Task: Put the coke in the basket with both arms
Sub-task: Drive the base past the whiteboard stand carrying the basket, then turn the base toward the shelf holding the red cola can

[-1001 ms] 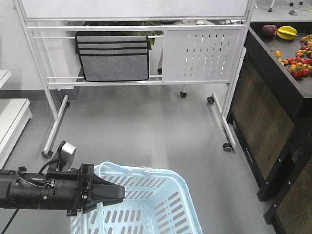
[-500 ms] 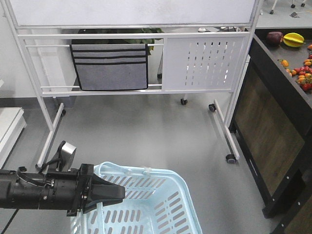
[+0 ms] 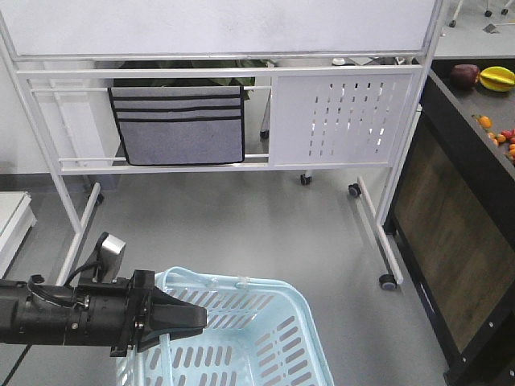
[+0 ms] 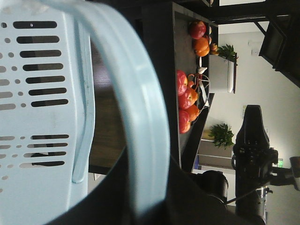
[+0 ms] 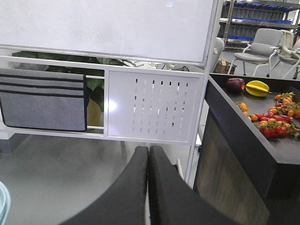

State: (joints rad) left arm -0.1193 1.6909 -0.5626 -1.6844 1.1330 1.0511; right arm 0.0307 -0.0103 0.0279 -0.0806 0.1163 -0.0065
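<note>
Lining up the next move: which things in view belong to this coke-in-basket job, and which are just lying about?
Job: basket, gripped at its handle by the left hand; right hand, shut and empty. No coke can shows.
Lying about: whiteboard stand; grey fabric pocket; fruit on the dark counter.

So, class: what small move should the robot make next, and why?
Probably turn the base right toward the dark counter. No coke shows in any view; the left end effector grips the basket by its handle, and the right end effector is shut and empty, facing the whiteboard stand.
</note>
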